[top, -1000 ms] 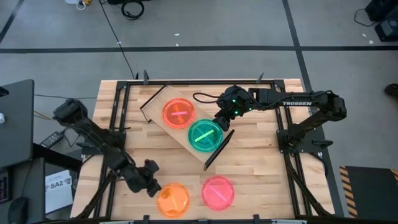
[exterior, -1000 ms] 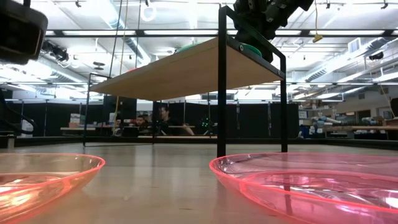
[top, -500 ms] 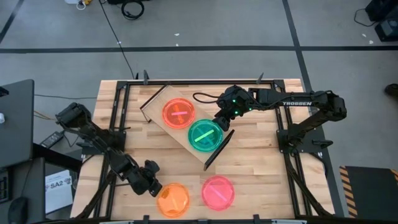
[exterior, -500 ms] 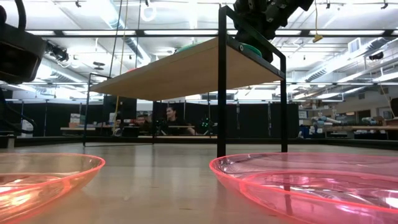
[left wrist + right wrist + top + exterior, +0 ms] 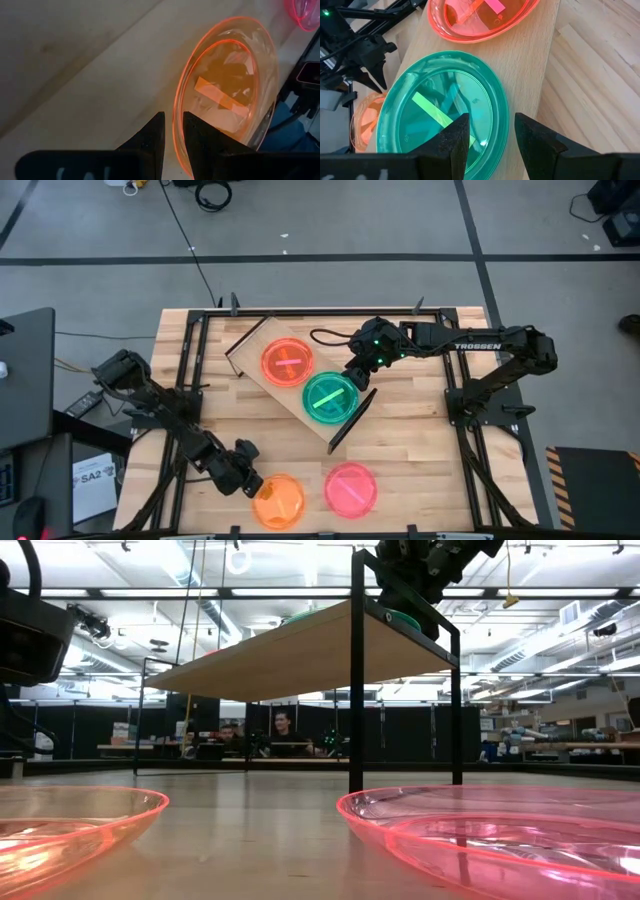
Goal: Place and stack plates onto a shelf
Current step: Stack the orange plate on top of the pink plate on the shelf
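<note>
The shelf (image 5: 252, 345) lies slantwise mid-table. On it rest an orange-red plate (image 5: 288, 363) and a green plate (image 5: 330, 397), each with a second bar mark showing through. My right gripper (image 5: 357, 375) hangs open over the green plate's far-right rim (image 5: 502, 112). Near the front edge an orange plate (image 5: 280, 501) and a pink plate (image 5: 351, 488) lie flat on the table. My left gripper (image 5: 250, 483) is low at the orange plate's left rim, its fingers a little apart. My left gripper (image 5: 172, 116) comes slanting down from the table's left. One finger (image 5: 197, 135) stands over the inside of the orange plate's left rim (image 5: 176, 107) and the other outside it. The plate lies flat on the table. Whether the fingers touch the rim, I cannot tell.
Dark frame rails (image 5: 190, 370) run along the table's left and right sides. A black cable (image 5: 325, 337) lies by the shelf's far edge. In the low view the shelf (image 5: 300, 655) stands on thin dark legs, and a person (image 5: 285, 735) sits in the room beyond.
My left gripper has sunk toward the table and come down at the orange plate's left rim, its finger gap unchanged. The plates and the shelf have stayed where they were.
</note>
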Controlling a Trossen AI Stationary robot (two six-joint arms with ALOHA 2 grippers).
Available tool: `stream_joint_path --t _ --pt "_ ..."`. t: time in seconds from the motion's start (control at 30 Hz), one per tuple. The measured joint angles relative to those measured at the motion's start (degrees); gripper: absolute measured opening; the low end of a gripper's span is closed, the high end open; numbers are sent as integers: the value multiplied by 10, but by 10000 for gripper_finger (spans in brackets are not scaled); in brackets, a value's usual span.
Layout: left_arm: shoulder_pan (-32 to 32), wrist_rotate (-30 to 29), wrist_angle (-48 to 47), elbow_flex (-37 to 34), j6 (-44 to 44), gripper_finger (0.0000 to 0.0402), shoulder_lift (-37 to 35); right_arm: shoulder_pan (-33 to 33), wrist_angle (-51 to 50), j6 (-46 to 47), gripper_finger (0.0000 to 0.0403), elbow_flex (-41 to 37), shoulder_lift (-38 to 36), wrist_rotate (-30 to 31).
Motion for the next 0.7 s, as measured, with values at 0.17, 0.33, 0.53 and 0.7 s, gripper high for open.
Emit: stream_joint_path --t 0.17,0.33,0.53,0.7 --pt "-4 -13 1 0 0 75 0 0 0 0 163 0 0 0" --pt "-7 -24 2 0 0 75 0 0 0 0 163 0 0 0" --pt "-7 -23 30 0 0 75 24 0 0 0 163 0 0 0" --pt "-7 -21 86 0 0 75 56 0 0 0 163 0 0 0"
